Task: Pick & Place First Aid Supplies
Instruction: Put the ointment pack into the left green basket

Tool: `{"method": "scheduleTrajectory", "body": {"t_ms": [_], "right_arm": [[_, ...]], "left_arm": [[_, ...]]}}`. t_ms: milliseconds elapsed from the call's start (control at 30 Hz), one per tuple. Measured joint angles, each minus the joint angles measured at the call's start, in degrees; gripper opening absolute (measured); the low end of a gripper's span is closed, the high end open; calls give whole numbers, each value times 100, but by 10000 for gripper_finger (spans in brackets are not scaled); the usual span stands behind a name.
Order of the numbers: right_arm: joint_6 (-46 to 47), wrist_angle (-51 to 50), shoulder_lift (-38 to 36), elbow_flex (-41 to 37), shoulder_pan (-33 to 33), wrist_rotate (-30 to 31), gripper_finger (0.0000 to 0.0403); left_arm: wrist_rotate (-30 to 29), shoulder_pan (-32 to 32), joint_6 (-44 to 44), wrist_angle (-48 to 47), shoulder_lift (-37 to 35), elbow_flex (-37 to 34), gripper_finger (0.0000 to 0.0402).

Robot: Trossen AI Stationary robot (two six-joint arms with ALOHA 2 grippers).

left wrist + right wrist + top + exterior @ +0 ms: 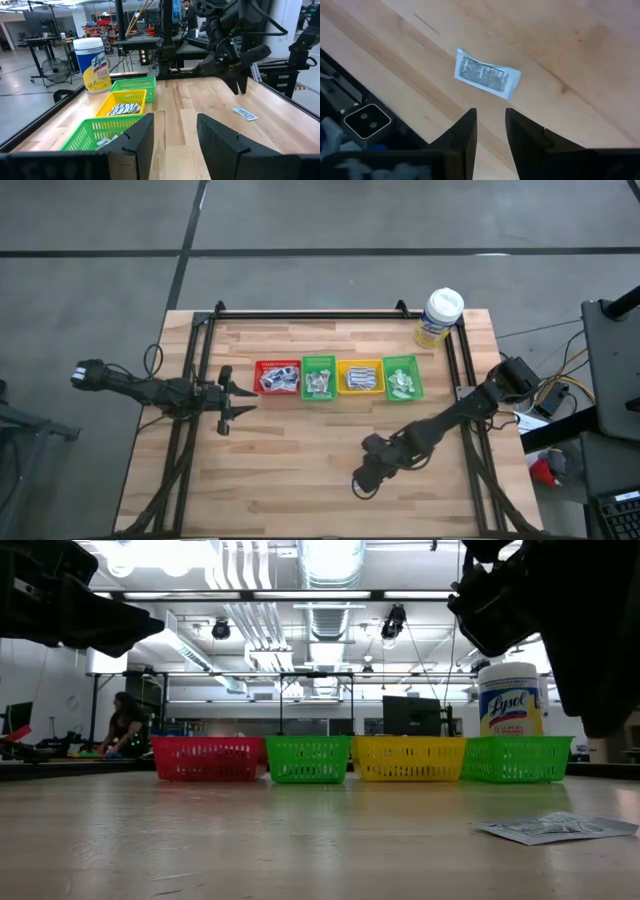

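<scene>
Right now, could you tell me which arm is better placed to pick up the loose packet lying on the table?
The right: its gripper hangs directly above the packet, jaws open. The left gripper waits by the red bin, farther away.

A pale wood-plank surface (pixel 300 460) carries a row of four small bins: red (pixel 277 377), green (pixel 319 377), yellow (pixel 360 376), green (pixel 402 377). A white-capped bottle (pixel 439 317) stands at the far right corner. One white packet (pixel 487 74) lies alone on the near boards.

A matt, crinkled paper packet (pixel 487 75) is seen on the smooth pale wood table (pixel 300 460); beyond it, latticed plastic bins (pixel 309 759) and a glossy-labelled plastic bottle (pixel 510 698) are lined up.
</scene>
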Motion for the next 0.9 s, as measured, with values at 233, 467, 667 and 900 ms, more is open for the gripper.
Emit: {"method": "scheduleTrajectory", "body": {"t_ms": [233,467,667,900], "right_arm": [[151,-7,238,133,0,-14,94],[342,-11,419,132,-2,-9,86],[425,-11,578,129,-4,-110,81],[535,-5,671,131,-35,-113,80]], "left_arm": [[-2,-1,2,-1,0,-1,151],[-13,-1,1,2,0,-2,151],[-13,0,2,5,0,-1,151],[-20,-1,2,4,0,-2,151]]}}
